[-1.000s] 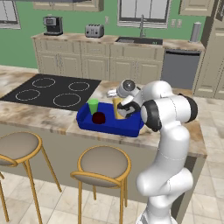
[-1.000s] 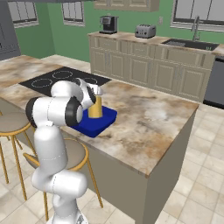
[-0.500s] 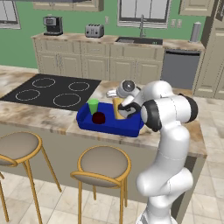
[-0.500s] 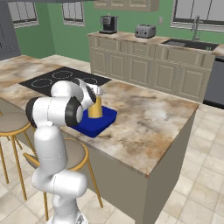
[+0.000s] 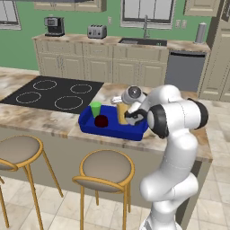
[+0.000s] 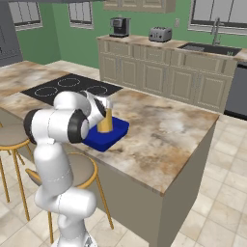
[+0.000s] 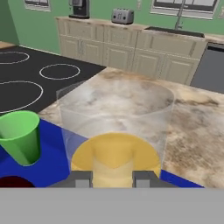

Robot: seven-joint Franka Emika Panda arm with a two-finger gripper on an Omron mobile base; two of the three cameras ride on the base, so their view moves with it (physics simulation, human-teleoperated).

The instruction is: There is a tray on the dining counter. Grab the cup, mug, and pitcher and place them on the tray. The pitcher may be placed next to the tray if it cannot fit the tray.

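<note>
Change, left base view: the arm has shifted slightly lower and to the right over the last second, and the pitcher (image 5: pixel 122 112), tilted before, now stands upright; cup (image 5: pixel 95 109) and mug (image 5: pixel 101 121) sit exactly as they did.
Meaning for the task: all three vessels now stand inside the tray (image 5: pixel 90 123) on the dining counter (image 5: pixel 45 119); by my reading the placing is done and only the release and withdrawal remain.
Layout, left base view: cup at the tray's left, mug just beside it toward the near rim, pitcher at the right end, upright, with the hand (image 5: pixel 130 116) against it.
Change, right base view: the arm has shifted slightly, still bent over the tray's near end.
Layout, right base view: pitcher (image 6: pixel 105 122) stands upright on the tray (image 6: pixel 113 134), partly screened by the wrist; the tray lies near the counter's (image 6: pixel 164 140) front edge, beside the black cooktop (image 6: pixel 67 87).
Hand view, contents: clear pitcher wall (image 7: pixel 116 127) with its yellow-orange base close in front; green cup (image 7: pixel 19 135) to the left on blue tray floor (image 7: pixel 50 151); a sliver of dark red mug (image 7: pixel 11 181) at the lower left.
Hand, state: hand (image 7: pixel 113 178) set narrow, its two fingertips (image 7: pixel 83 178) on either side of the pitcher's handle and apparently gripping it.
Risk, as a judgement: pulling away before opening could tip the tall pitcher toward the cup.
</note>
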